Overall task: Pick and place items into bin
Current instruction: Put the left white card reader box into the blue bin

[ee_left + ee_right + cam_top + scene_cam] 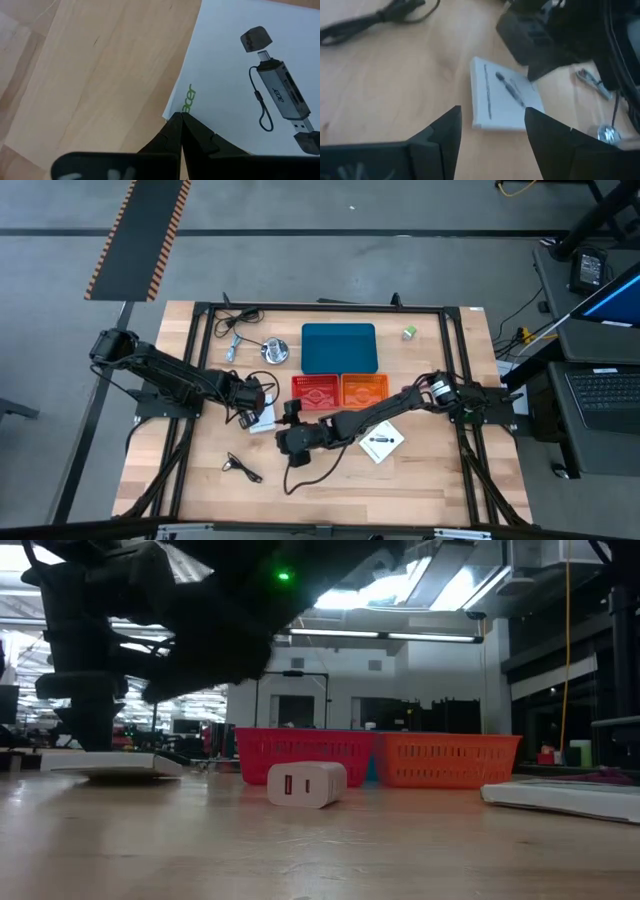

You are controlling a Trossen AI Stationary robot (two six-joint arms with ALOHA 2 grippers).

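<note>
Left end effector [181, 131]: fingers pressed together, tips meeting at the edge of a white card box [250, 75]; nothing between them that I can see. Right end effector [492, 132]: fingers about half open, empty, hovering near the same box [502, 97], which lies flat on the counter [180, 480] just left of the red bin [316, 391].

Likely step: right arm picks the box. To do it well: centre the fingers over the narrow span, drop low, clear the left arm first, since it crowds the box.

Box: thin, square, white, printed with a card-reader dongle and green "acer" logo. Flat and low, so it probably needs an edge pinch.
</note>
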